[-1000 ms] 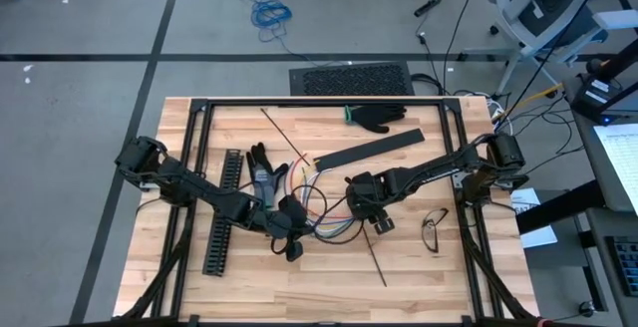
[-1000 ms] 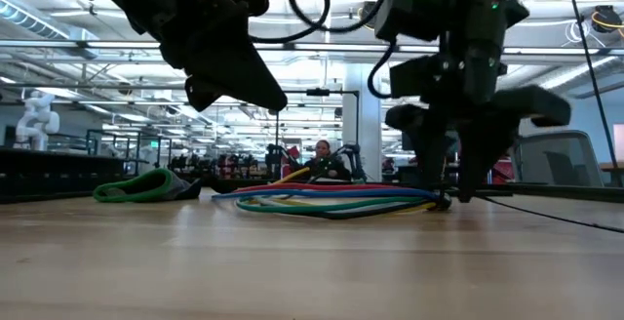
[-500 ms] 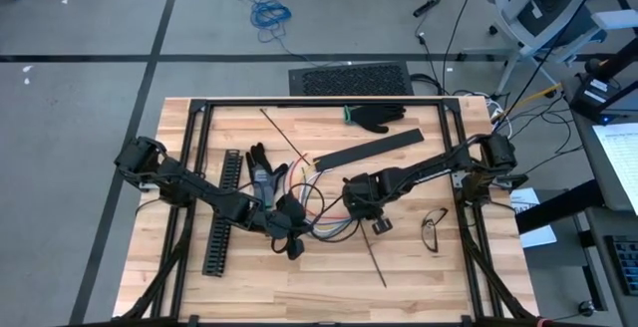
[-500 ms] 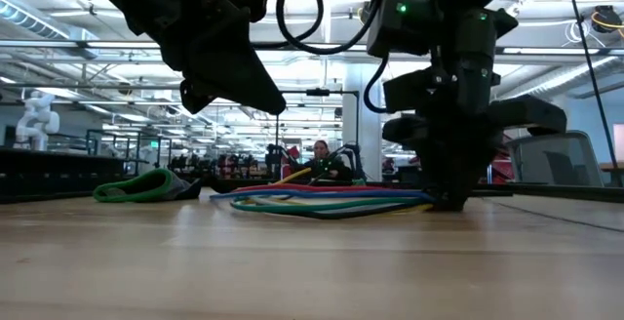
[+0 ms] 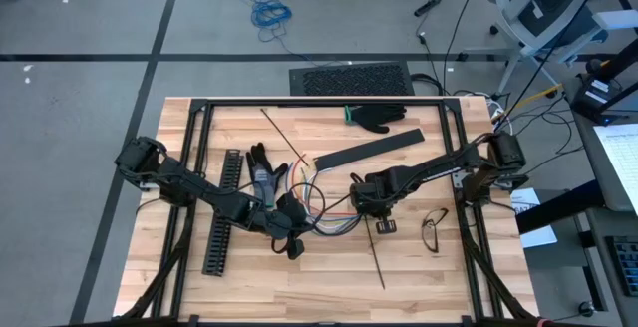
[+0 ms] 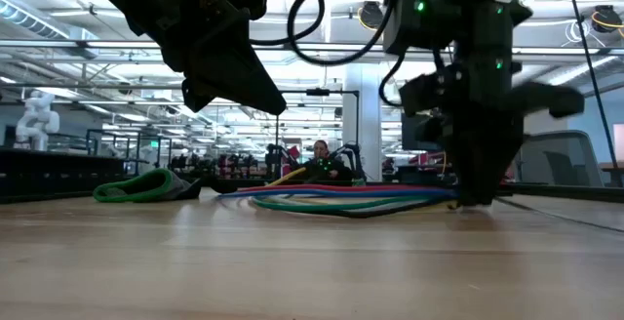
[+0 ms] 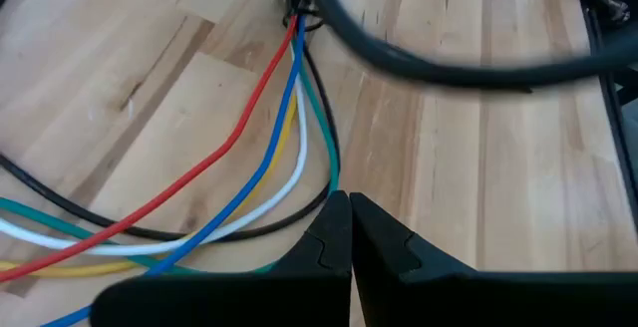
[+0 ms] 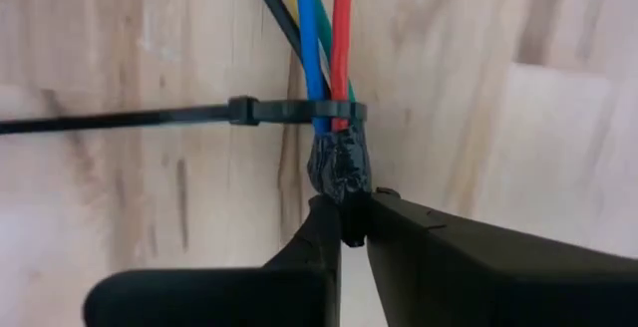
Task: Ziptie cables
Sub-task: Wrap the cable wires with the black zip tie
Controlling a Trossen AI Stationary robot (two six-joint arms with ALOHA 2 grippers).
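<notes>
The cables, red, blue, green, white, yellow and black wires, lie looped on the wooden table between my two grippers. Their ends are bound with black tape, and a black zip tie circles the cables just behind the tape, its tail lying out across the wood. My right gripper points down and is shut on the taped end. My left gripper is shut and hovers above the cables' loops, touching nothing; in the low view it hangs well clear of the table. My right gripper pinches the black taped end of the cables between its two fingers, coming from above and pointing down. The fingers meet the bundle end-on, just past the zip tie. The bundle stretches away from the fingers, low along the table.
A black slotted channel lies at the left, with a dark glove beside it. A black flat strip and a second glove lie toward the far edge, glasses at the right. Black frame rails border the table.
My right gripper has shut on the cables' taped end, rolling at the wrist, and has shifted a little toward the table's right edge, drawing the bundle's end with it. My left gripper has kept still.
</notes>
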